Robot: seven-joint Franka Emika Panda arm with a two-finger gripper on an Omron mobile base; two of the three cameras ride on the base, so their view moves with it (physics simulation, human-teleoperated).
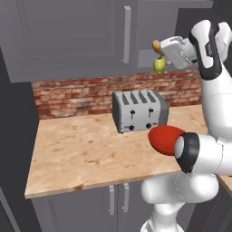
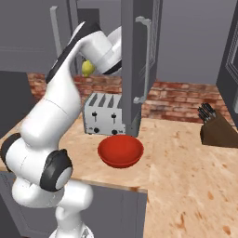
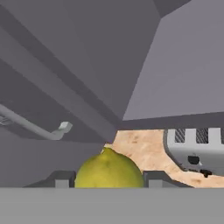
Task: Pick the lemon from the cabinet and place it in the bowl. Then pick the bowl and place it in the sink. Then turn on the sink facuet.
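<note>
My gripper (image 3: 108,181) is shut on the yellow-green lemon (image 3: 108,169), which sits between the two fingertips. The lemon (image 1: 159,66) hangs in the air beside the grey wall cabinet (image 1: 68,36), high above the toaster. From the right side the lemon (image 2: 88,69) shows just left of the cabinet's open door (image 2: 132,56). The glossy red bowl (image 2: 121,150) rests on the wooden counter in front of the toaster; my arm's elbow hides part of the bowl (image 1: 164,137). The sink and the sink faucet are out of view.
A silver toaster (image 1: 139,110) stands against the brick wall. An orange-tan item (image 1: 156,45) sits by the cabinet shelf just above the lemon. A knife block (image 2: 216,128) is at the far right of the counter (image 1: 81,154). The open door's bar handle (image 2: 145,60) hangs over the bowl.
</note>
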